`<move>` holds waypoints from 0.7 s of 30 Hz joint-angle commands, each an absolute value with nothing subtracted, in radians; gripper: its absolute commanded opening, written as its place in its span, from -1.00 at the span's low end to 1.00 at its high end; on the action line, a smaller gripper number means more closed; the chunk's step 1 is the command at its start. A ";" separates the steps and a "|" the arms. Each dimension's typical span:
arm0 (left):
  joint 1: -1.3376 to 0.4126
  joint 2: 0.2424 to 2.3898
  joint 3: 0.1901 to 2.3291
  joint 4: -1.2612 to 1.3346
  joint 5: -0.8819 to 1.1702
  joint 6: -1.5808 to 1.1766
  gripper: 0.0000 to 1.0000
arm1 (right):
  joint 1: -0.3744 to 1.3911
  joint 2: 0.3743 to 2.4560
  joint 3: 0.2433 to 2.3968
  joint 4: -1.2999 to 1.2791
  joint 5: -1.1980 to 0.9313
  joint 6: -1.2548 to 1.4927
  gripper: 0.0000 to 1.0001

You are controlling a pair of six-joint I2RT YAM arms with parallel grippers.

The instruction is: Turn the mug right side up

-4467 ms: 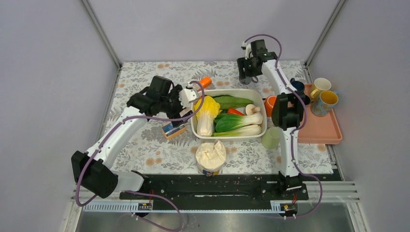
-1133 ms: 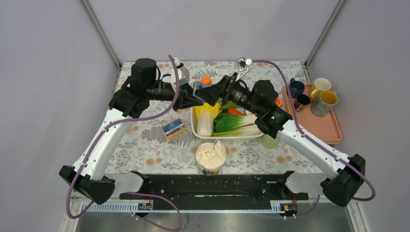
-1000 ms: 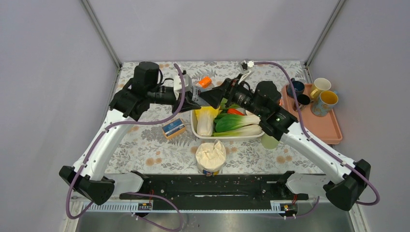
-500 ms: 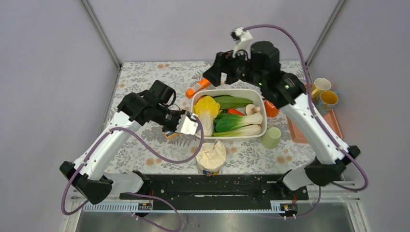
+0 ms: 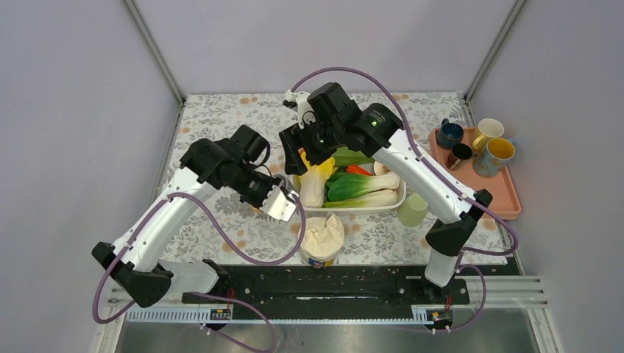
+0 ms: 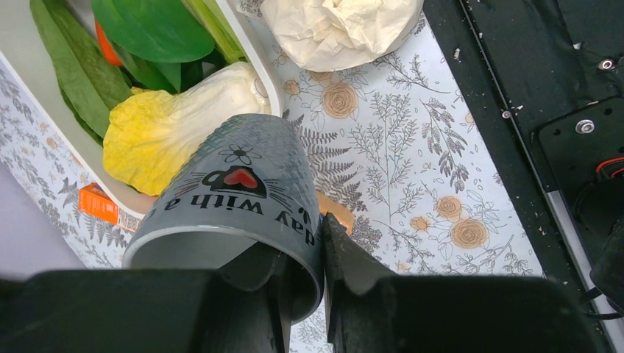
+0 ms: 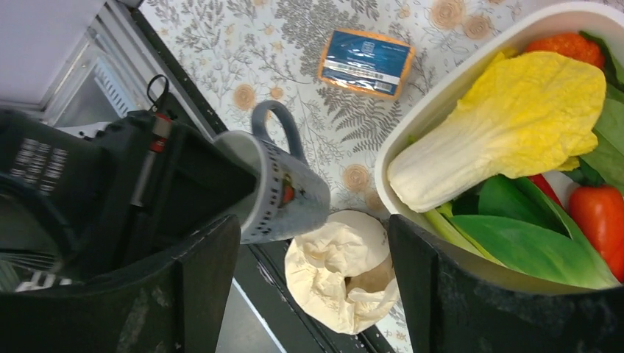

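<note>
Just off the near-left corner of the white tub (image 5: 346, 209), toward the middle of the bench (image 5: 221, 213), the mug (image 5: 280, 203) is held off the surface by the left fingers (image 6: 352, 263). They are clamped on its rim, one finger inside the mouth and the other pressed against the outer wall. The mug is tilted, its mouth facing back to the left wrist and its base pointing away toward the tub. It is a dimpled grey ceramic cylinder with a looped handle, dark lettering and a small cup drawing with a red heart.

The right fingers (image 7: 441, 294) hang above the tub's far-left corner, spread wide, close to the mug.

The tub is a rounded rectangular plastic basin holding a crinkled yellow cabbage (image 5: 315, 176) and glossy green leaves (image 5: 364, 187). By the near edge sits a small container lined with a cream bag. A flat blue and orange box (image 7: 366, 62) lies on the bench's floral cloth left of the tub. A pale green cup (image 5: 413, 209) stands off the tub's near-right corner.
</note>
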State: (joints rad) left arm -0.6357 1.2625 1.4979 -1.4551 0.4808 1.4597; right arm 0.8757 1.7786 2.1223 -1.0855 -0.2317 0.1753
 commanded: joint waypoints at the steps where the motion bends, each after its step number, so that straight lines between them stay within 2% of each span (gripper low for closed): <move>1: -0.656 1.275 1.552 -1.455 0.490 1.513 -1.00 | 0.897 1.837 2.265 -1.166 -0.269 0.151 0.62; 8: -0.667 1.281 1.565 -1.454 0.485 1.508 -1.00 | 0.897 1.972 2.413 -1.270 -0.299 0.137 0.61; 16: -0.669 1.278 1.565 -1.442 0.465 1.506 -1.00 | 0.898 1.996 2.361 -1.311 -0.300 0.123 0.56; 21: -0.669 1.284 1.572 -1.417 0.459 1.489 -1.00 | 0.910 2.041 2.377 -1.349 -0.224 0.113 0.55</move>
